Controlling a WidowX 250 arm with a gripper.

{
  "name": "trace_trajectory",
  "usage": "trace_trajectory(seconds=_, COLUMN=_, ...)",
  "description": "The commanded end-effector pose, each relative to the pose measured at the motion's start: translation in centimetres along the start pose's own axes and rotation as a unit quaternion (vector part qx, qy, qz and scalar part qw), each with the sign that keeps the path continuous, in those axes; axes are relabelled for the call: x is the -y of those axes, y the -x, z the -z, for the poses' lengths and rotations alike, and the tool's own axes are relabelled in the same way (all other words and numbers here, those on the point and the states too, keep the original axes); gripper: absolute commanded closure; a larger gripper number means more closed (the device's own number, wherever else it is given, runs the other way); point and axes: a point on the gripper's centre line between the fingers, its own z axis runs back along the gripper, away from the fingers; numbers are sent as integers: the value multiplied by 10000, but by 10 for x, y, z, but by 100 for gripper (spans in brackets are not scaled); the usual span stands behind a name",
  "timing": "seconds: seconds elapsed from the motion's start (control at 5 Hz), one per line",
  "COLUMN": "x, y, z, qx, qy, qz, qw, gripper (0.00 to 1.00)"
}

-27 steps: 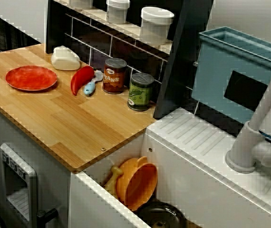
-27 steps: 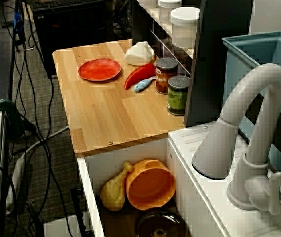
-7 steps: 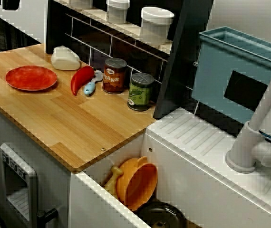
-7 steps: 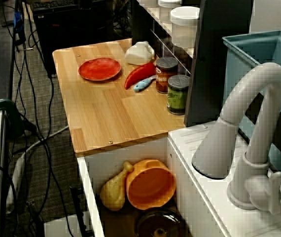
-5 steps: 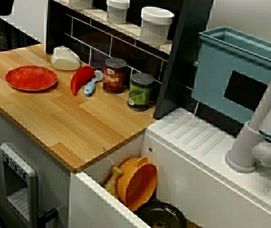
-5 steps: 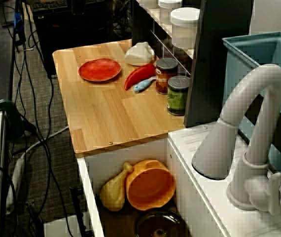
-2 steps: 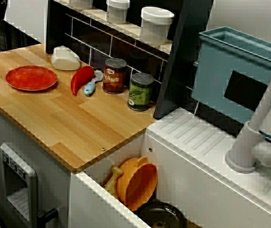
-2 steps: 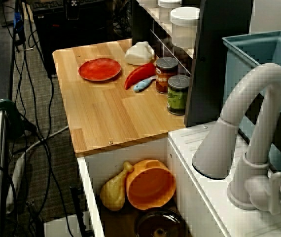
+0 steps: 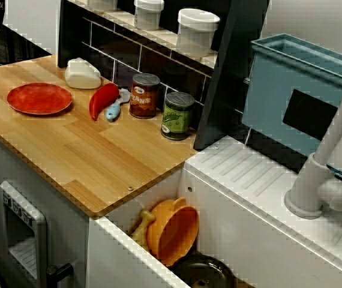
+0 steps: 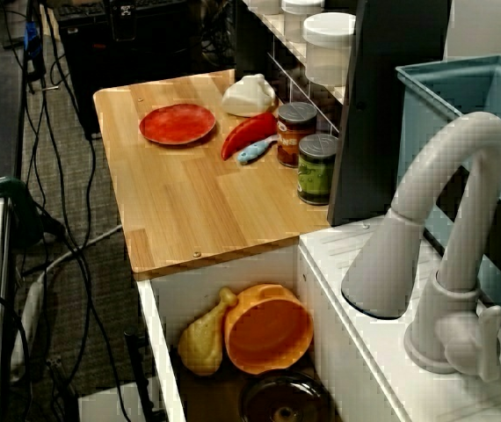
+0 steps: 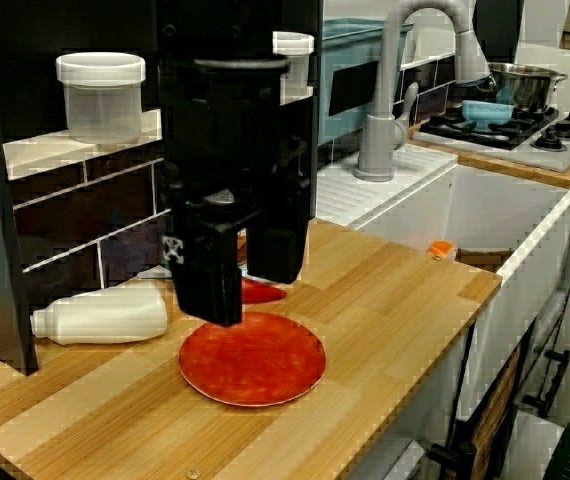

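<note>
on the wooden desk [image 9: 99,159], toward its open end, a red plate [image 11: 252,360] lies flat. over the plate, in the view from the desk's end, the robot's black jaws hang pointing down, their fingers [image 11: 208,275] standing apart with nothing between them. the nearer tip overlaps the plate's back rim in that view, but how high it sits above the plate cannot be told.

just beside the plate, on its sink side, lies a red pepper [image 9: 103,100]. a small blue toy fish [image 9: 113,109] lies close against the pepper's far side. behind the plate, by the tiled wall, a white bottle [image 9: 82,74] lies on its side. past the pepper from the plate two cans stand upright, near each other but apart: an orange-labelled can [image 9: 144,95], then a green-labelled can [image 9: 177,115]. higher than the plate, on the shelf along the wall, stand white-lidded jars [image 9: 197,31].

well apart from the plate, beyond the desk's edge, the sink [image 10: 233,268] holds an orange bowl [image 9: 174,233] tipped on its side, a yellow toy drumstick [image 10: 202,338] against it, and a dark pot [image 9: 204,275]. farther still from the plate are a white faucet [image 10: 448,229], a blue bin [image 9: 297,90], and, in the view from the desk's end, a stove [image 11: 510,130] carrying a steel pot [image 11: 525,85].
</note>
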Motion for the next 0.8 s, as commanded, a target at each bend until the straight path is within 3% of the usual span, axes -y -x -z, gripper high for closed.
trace_trajectory(seconds=0.0, x=-4, y=0, z=-10, qx=404, qy=-235, qz=-370, qw=9982, gripper=0)
trace_trajectory(seconds=0.2, x=8, y=3, z=-11, qx=544, qy=-104, qz=-453, qw=9974, gripper=0)
trace_trajectory(seconds=0.6, x=75, y=17, z=-35, qx=402, qy=665, qz=375, qw=9963, gripper=0)
